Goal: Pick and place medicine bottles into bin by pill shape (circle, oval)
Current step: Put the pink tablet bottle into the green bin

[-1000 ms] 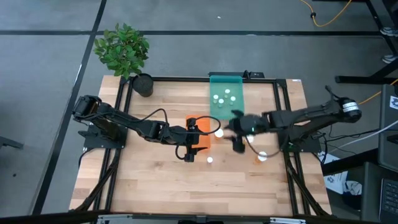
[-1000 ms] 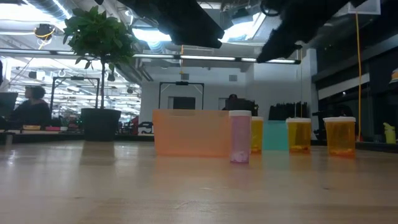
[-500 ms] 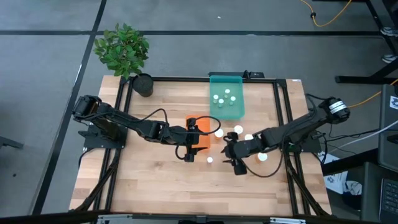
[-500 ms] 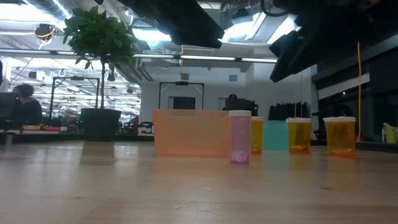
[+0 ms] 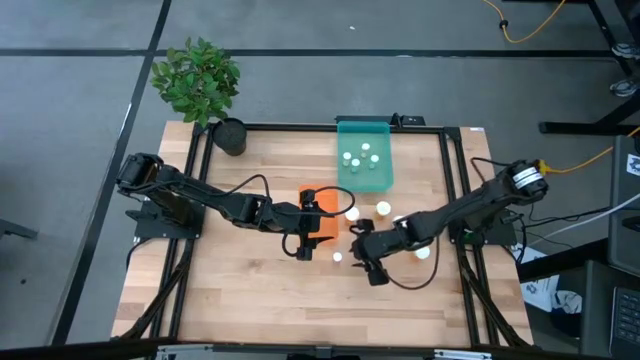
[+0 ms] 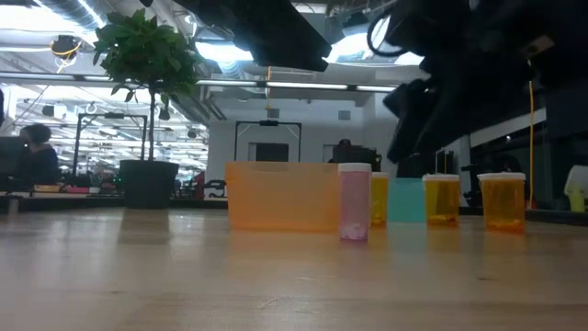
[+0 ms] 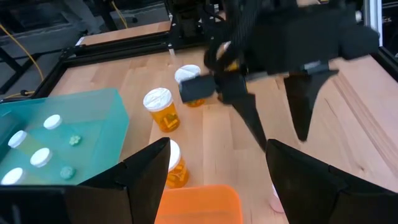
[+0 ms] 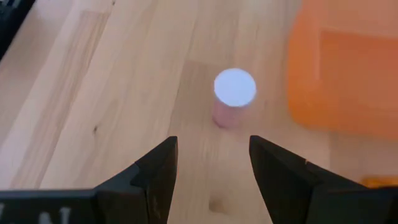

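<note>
The pink bottle (image 8: 234, 97) stands upright just ahead of the right hand (image 8: 211, 171), fingers spread and empty (the left hand (image 5: 305, 237) is also spread).

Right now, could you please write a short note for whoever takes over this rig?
Left gripper: jaws open, empty, over the orange bin.
Right gripper: jaws open, empty, lined up on the pink bottle standing near the orange bin.
Done: several bottles lie in the teal bin.
Left: the pink bottle and four amber bottles on the table.
</note>
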Motion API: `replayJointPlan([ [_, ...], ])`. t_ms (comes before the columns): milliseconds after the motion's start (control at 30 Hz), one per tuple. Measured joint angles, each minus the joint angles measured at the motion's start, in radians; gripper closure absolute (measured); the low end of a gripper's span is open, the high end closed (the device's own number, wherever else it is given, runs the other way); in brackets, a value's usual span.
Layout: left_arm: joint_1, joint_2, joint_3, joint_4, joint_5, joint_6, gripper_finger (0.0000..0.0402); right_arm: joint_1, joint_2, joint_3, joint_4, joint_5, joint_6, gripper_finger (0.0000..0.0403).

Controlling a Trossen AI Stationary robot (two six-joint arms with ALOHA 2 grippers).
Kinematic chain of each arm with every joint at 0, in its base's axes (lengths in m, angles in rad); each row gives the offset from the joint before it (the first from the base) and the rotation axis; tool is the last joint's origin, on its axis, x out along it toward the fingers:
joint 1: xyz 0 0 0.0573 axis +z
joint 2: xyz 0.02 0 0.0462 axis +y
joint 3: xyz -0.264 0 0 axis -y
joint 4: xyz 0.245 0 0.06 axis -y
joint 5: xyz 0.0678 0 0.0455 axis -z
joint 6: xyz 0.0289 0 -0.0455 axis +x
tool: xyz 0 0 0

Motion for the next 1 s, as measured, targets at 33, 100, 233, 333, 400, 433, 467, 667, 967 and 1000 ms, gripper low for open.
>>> replayJointPlan([
  [33,0.000,0.000,0.000,0.000,0.000,0.000,0.0145,-0.003,0.014,0.000,0.015,-0.014,-0.014,0.0201],
  [100,0.000,0.000,0.000,0.000,0.000,0.000,0.0145,-0.007,0.040,0.000,0.043,-0.033,-0.037,0.0201],
  [233,0.000,0.000,0.000,0.000,0.000,0.000,0.0145,-0.028,0.083,0.008,0.093,-0.033,-0.032,0.0201],
  [333,0.000,0.000,0.000,0.000,0.000,0.000,0.0145,-0.043,0.108,0.020,0.125,-0.009,-0.009,0.0201],
  [400,0.000,0.000,0.000,0.000,0.000,0.000,0.0145,-0.045,0.125,0.033,0.130,-0.008,-0.010,0.0201],
  [433,0.000,0.000,0.000,0.000,0.000,0.000,0.0145,-0.045,0.131,0.037,0.129,-0.009,-0.010,0.0201],
  [467,0.000,0.000,0.000,0.000,0.000,0.000,0.0145,-0.045,0.138,0.040,0.128,-0.010,-0.011,0.0201],
  [667,0.000,0.000,0.000,0.000,0.000,0.000,0.0145,-0.046,0.161,0.044,0.182,0.011,-0.014,0.0201],
  [967,0.000,0.000,0.000,0.000,0.000,0.000,0.0145,-0.046,0.162,0.044,0.193,0.027,-0.011,0.0201],
  [1000,0.000,0.000,0.000,0.000,0.000,0.000,0.0145,-0.046,0.162,0.044,0.193,0.027,-0.011,0.0201],
])
